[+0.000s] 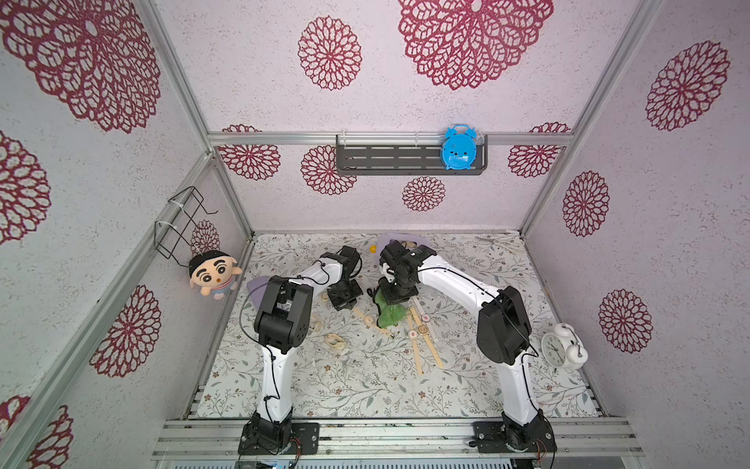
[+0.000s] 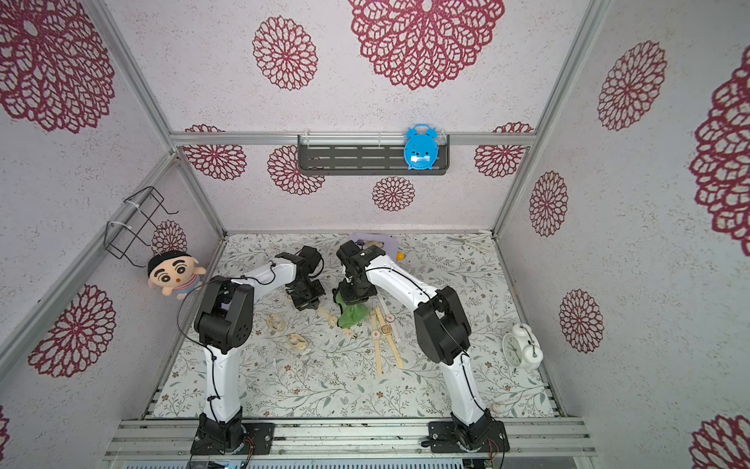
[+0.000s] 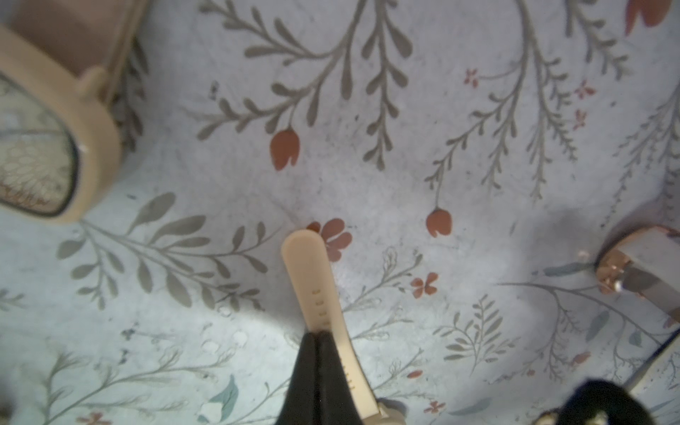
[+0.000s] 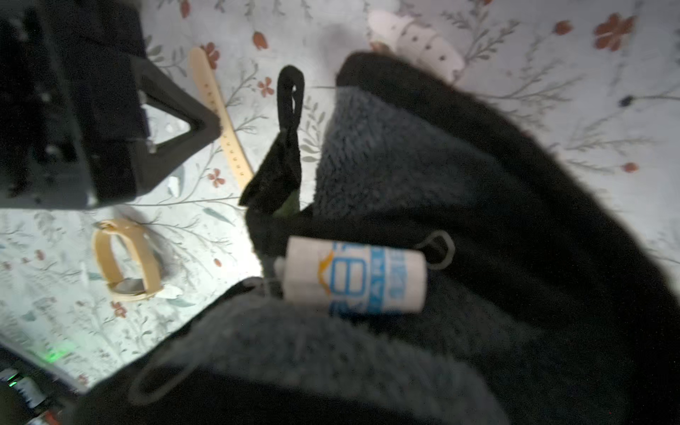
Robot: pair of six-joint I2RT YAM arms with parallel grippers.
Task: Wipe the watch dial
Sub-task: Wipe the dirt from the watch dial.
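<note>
The black fingers of the left gripper point(image 3: 318, 336) are pressed together, their tips resting on a beige perforated watch strap point(image 3: 312, 279). The right gripper point(image 1: 389, 301) is clamped on a fluffy green cloth point(image 1: 390, 316), which drapes just beside the small round watch dial point(image 1: 368, 320). The dial lies flat on the floral-printed table mat point(image 1: 365, 385).

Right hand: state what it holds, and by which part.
The right hand is shut on the green cloth, gripping its bunched upper end; the rest drapes down below it.
</note>
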